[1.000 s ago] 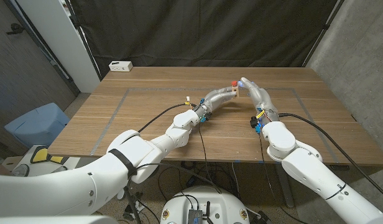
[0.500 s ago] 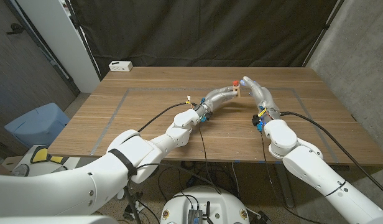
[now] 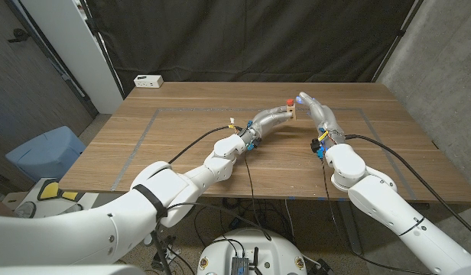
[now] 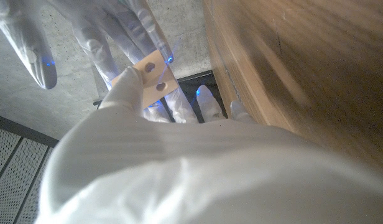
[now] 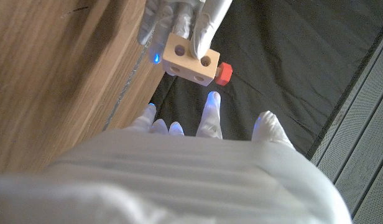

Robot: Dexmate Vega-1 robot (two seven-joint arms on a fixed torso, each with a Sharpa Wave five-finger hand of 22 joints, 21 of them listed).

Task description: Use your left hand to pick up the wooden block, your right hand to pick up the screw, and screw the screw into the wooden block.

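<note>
My left hand [image 3: 270, 119] grips the small wooden block [image 3: 293, 114] above the table's far middle. In the right wrist view its fingers [image 5: 207, 18] clamp the block [image 5: 190, 60], which shows two round holes. The red screw [image 5: 224, 73] sticks out of one side of the block; its red head [image 3: 288, 101] stands above the block in the head view. My right hand [image 3: 312, 108] hovers just beside the block, with its fingertips [image 5: 211, 99] spread and a little short of the screw, holding nothing. The left wrist view shows the block [image 4: 151, 70] with the right hand's fingers [image 4: 110, 31] beyond it.
A white power strip [image 3: 148, 80] lies at the table's far left corner. Grey tape lines [image 3: 144, 134] mark a rectangle on the wooden table [image 3: 182, 153]. A blue bin [image 3: 44, 153] stands on the floor to the left. Cables trail from both wrists.
My right hand has shifted slightly farther back beside the block, and its forearm has moved with it. The left hand and block have stayed in place.
</note>
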